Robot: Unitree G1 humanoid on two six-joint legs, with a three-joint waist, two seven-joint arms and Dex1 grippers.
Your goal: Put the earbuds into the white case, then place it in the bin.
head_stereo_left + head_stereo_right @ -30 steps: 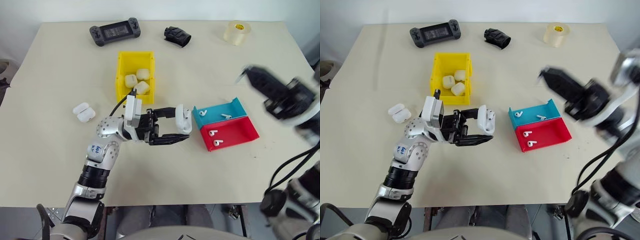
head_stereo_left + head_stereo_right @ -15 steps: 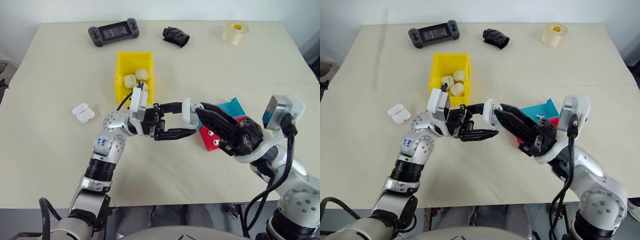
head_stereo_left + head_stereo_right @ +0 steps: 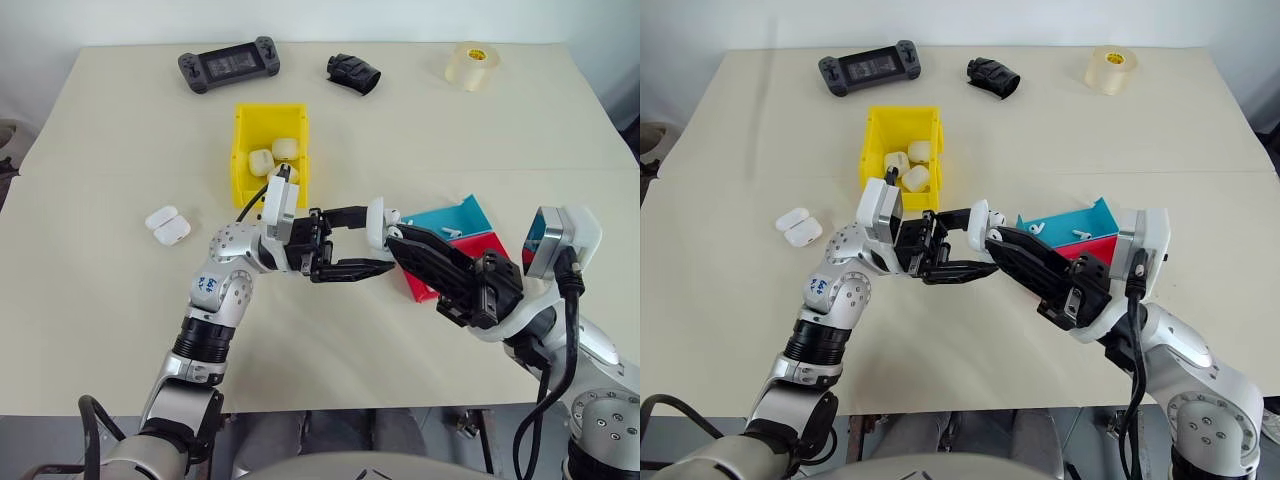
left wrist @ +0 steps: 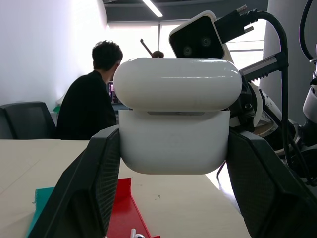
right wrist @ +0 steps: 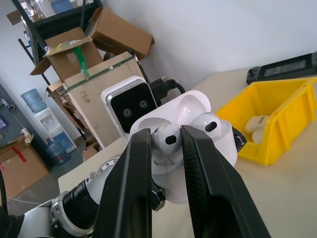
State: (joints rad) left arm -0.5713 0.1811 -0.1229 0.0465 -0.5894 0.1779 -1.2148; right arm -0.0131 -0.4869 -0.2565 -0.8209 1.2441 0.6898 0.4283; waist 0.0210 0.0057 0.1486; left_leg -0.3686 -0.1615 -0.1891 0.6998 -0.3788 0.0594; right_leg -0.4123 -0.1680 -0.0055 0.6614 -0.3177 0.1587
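Note:
My left gripper [image 3: 376, 240] is shut on the white case [image 3: 376, 220], holding it above the table with its lid open; from behind, the case [image 4: 176, 124] sits between both fingers. My right gripper [image 5: 166, 133] is shut on one of the earbuds [image 5: 167, 140], pressed at the case's open top. A second earbud [image 5: 207, 124] sits in the case beside it. The yellow bin [image 3: 240, 150] stands behind my left arm with several white cases [image 3: 262, 160] inside. More earbuds [image 3: 1078, 233] lie in the teal tray [image 3: 455, 214].
A red tray [image 3: 478, 246] adjoins the teal one, partly behind my right arm. One open white case lies on the table at the left. A game controller [image 3: 229, 63], a black object [image 3: 354, 72] and a tape roll [image 3: 473, 64] line the far edge. A person [image 4: 94, 104] sits in the background.
My right arm has swung in from the right, bringing its gripper to the case's open top; it has hardly moved over the last half second. The left gripper has kept its hold in place.

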